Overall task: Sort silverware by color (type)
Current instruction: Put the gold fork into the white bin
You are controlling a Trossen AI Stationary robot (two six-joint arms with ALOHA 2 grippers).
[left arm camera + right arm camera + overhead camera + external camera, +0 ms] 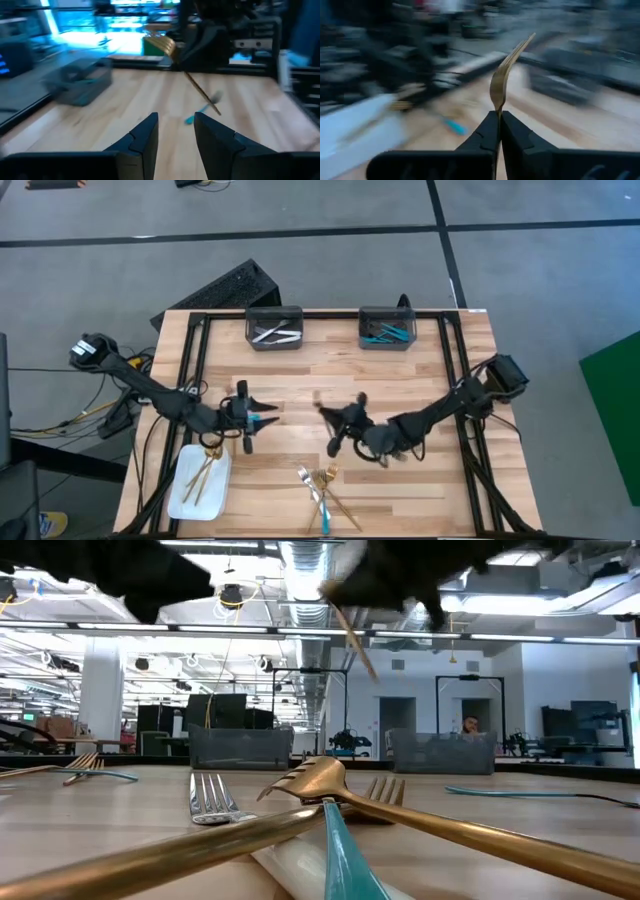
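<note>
A gold fork (506, 70) is clamped by its handle in the right gripper (499, 131), lifted above mid-table; it is best carried left, level, and handed to the left gripper (175, 129), whose fingers are apart.

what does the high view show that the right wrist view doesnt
Only the high view shows both dark bins at the table's far edge and the mixed pile near the front edge. Only the right wrist view shows the right gripper shut on a gold fork. Both show the wooden table and the left arm.
</note>
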